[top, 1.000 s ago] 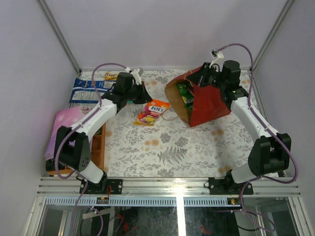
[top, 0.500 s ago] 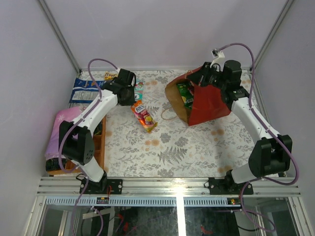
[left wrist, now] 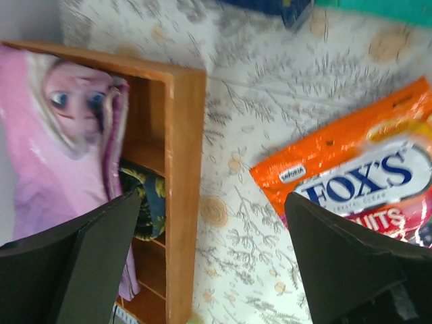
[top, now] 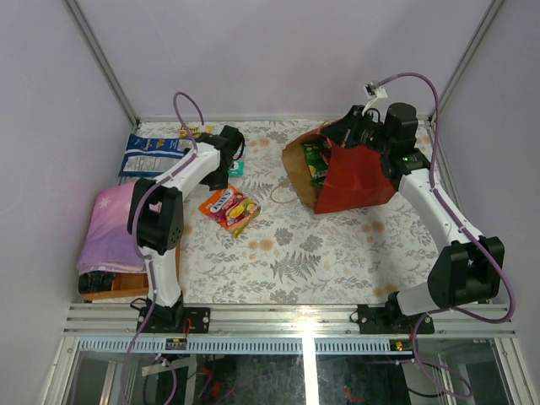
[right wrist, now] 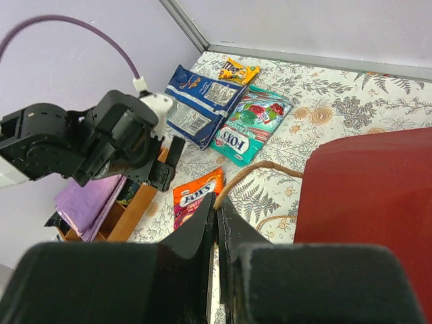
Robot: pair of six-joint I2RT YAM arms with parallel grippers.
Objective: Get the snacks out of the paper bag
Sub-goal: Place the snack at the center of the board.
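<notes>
The red paper bag [top: 359, 179] lies tilted at the back right, its mouth facing left, with a green snack [top: 316, 160] showing inside. My right gripper [right wrist: 217, 202] is shut on the bag's twine handle [right wrist: 251, 173]. An orange FOX'S packet [top: 228, 208] lies flat on the table, free of any grip. Just above and left of it my left gripper [left wrist: 212, 256] stands open with nothing between its fingers. A teal FOX'S packet [right wrist: 251, 125], a blue-and-white pack [right wrist: 199, 104] and a small orange packet [right wrist: 236, 69] lie at the back left.
A wooden tray [left wrist: 183, 169] with a pink folded cloth [left wrist: 54, 142] over it sits along the left edge, close beside my left gripper. The cage's frame and walls close in the back and sides. A loose loop of twine [top: 283, 196] trails left of the bag.
My left gripper swung left from the bag with the orange packet, then opened and let it go. The packet now rests on the table. The right arm has kept still.
</notes>
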